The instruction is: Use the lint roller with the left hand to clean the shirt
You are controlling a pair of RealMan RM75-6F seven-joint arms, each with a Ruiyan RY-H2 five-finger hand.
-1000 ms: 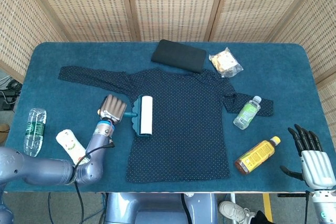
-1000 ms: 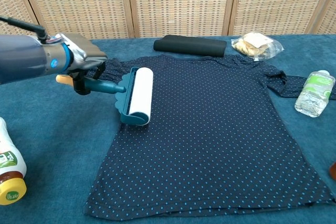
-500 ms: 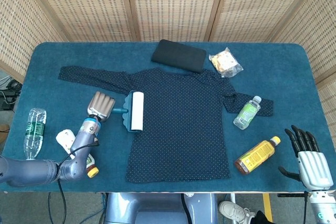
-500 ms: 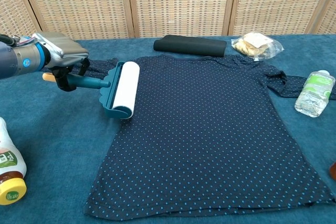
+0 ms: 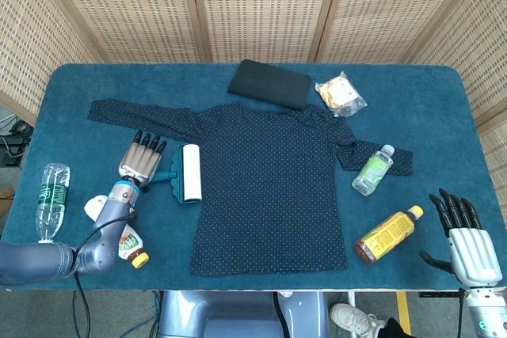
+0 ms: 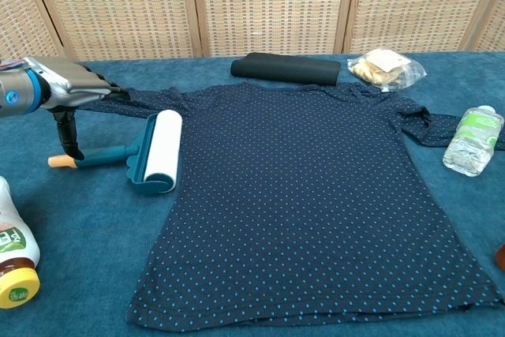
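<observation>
- Roller (image 6: 156,151) is lying on the surface at the shirt's (image 5: 269,187) left edge.
- My left hand (image 5: 140,160) is over its handle, fingers spread, gripping nothing.
- Right hand (image 5: 467,235) sits open, well apart.

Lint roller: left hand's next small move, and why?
Probably lift the left hand clear and withdraw it. Its fingers are spread flat above the handle, gripping nothing, and the lint roller lies on the table at the shirt edge.

woven rattan screen panels (image 5: 253,5) in wooden frames; blue-clothed table (image 5: 444,108); even light
</observation>
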